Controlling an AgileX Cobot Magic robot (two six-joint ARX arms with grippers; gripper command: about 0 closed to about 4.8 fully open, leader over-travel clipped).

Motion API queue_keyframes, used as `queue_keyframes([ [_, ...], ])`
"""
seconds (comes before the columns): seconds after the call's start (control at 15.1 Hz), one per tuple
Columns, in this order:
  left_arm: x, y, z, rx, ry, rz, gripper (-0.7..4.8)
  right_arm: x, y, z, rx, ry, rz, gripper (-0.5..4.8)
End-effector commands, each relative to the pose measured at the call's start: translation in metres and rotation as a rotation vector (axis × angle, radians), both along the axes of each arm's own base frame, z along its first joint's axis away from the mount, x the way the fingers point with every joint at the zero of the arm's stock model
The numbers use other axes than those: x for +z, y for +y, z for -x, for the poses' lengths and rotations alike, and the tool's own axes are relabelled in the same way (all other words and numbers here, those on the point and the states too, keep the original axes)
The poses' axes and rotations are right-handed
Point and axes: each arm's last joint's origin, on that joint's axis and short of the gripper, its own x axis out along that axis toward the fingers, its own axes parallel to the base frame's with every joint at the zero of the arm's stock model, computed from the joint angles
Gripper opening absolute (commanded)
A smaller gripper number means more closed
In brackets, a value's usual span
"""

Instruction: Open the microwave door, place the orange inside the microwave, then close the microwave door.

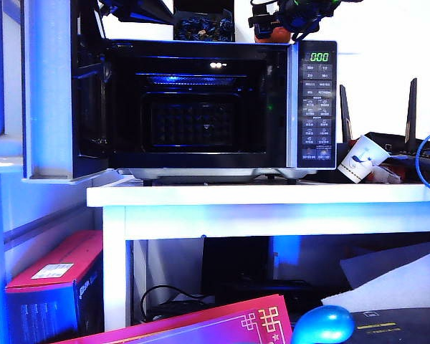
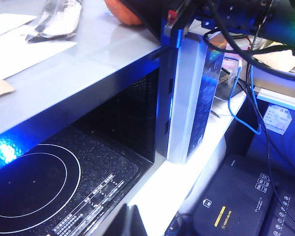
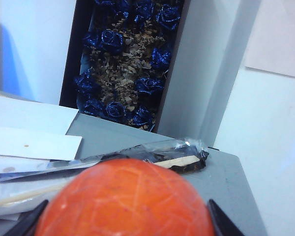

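The microwave [image 1: 222,104] stands on a white table, and the microwave door [image 1: 50,93] is swung open to the left, so the dark cavity [image 1: 193,118] shows. The orange [image 3: 125,199] rests on the microwave's grey top near its right end [image 1: 278,33]. My right gripper [image 3: 125,223] has a black fingertip against each side of the orange. The orange [image 2: 124,14] also shows in the left wrist view, under the right arm. My left gripper [image 2: 129,222] hovers high in front of the open microwave, its fingertips together and holding nothing.
A box of blue roses [image 3: 125,64] stands behind the orange. Papers and a plastic-wrapped utensil [image 3: 152,155] lie on the microwave top. A paper cup [image 1: 362,159] and a cable sit right of the microwave. A red box [image 1: 54,276] and a shiny blue object [image 1: 322,324] lie below the table [image 1: 272,195].
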Motion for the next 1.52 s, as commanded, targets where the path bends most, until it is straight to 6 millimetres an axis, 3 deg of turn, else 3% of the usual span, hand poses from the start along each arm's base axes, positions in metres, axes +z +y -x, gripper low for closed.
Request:
queue_keyframes([
  [0.07, -0.003, 0.000, -0.001, -0.004, 0.019, -0.007, -0.06, -0.002, 0.000, 0.000, -0.005, 0.034, -0.002, 2.61],
  [0.26, -0.004, 0.000, 0.000, -0.004, 0.028, -0.009, -0.05, 0.005, -0.002, 0.007, 0.002, 0.078, -0.044, 2.61],
  [0.4, -0.006, 0.000, 0.000, -0.004, 0.041, -0.013, -0.05, 0.025, -0.005, 0.021, 0.004, 0.065, -0.047, 2.61],
  [0.73, -0.005, 0.000, 0.000, -0.004, 0.040, -0.013, -0.05, 0.076, -0.012, 0.075, 0.021, 0.128, -0.049, 2.37],
  [0.92, -0.005, -0.001, 0.000, -0.024, 0.042, -0.007, -0.05, 0.099, -0.004, 0.121, 0.154, 0.222, -0.013, 2.38],
  [1.06, -0.005, -0.001, 0.001, -0.044, 0.044, -0.002, -0.05, 0.101, 0.008, 0.137, 0.188, 0.280, 0.005, 2.38],
  [1.26, -0.005, -0.001, 0.001, -0.044, 0.043, -0.002, -0.05, 0.090, 0.028, 0.141, 0.238, 0.341, 0.028, 2.38],
  [1.45, -0.005, -0.001, 0.001, -0.044, 0.043, -0.002, -0.05, 0.061, 0.040, 0.131, 0.253, 0.433, 0.058, 2.38],
  [1.52, -0.005, -0.001, 0.001, -0.044, 0.043, -0.002, -0.06, 0.041, 0.045, 0.123, 0.254, 0.464, 0.067, 2.38],
])
